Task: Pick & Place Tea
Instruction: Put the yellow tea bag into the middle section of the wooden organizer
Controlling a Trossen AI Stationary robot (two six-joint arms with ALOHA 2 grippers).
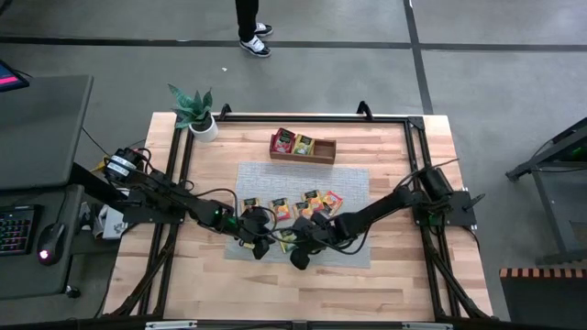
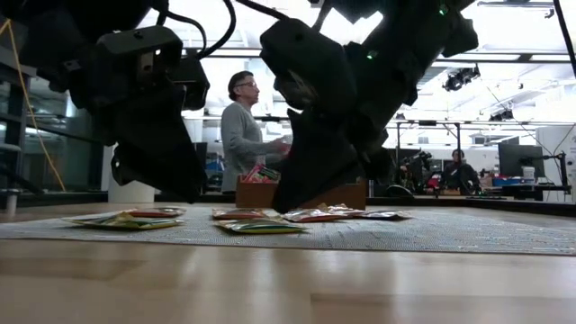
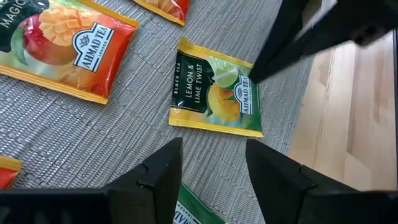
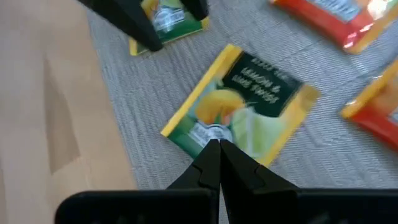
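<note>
Several tea sachets lie flat on the grey mat [image 1: 348, 183]. My right gripper [image 4: 217, 146] is shut, its tips down on a yellow-green lemon-and-lime sachet [image 3: 214, 93] near the mat's front. My left gripper [image 3: 214, 158] stands open just left of it. Its two fingers are over another green sachet [image 4: 171, 22]; I cannot tell whether they touch it. An orange mango sachet [image 3: 68, 46] and red ones [image 4: 336, 18] lie farther back on the mat. More sachets stand in the wooden tray [image 1: 323, 156]. My right gripper sets its shut fingertips [image 3: 255, 71] on the lemon-and-lime sachet's logo end [image 4: 208, 130], near that edge. The fingers come slanting down from the table's right side. The sachet lies flat on the mat.
A potted plant [image 1: 197, 115] stands at the table's far left corner. Bare wood [image 1: 303, 293] runs in front of the mat. The two grippers are close together. A person [image 2: 243, 126] stands behind the table.
</note>
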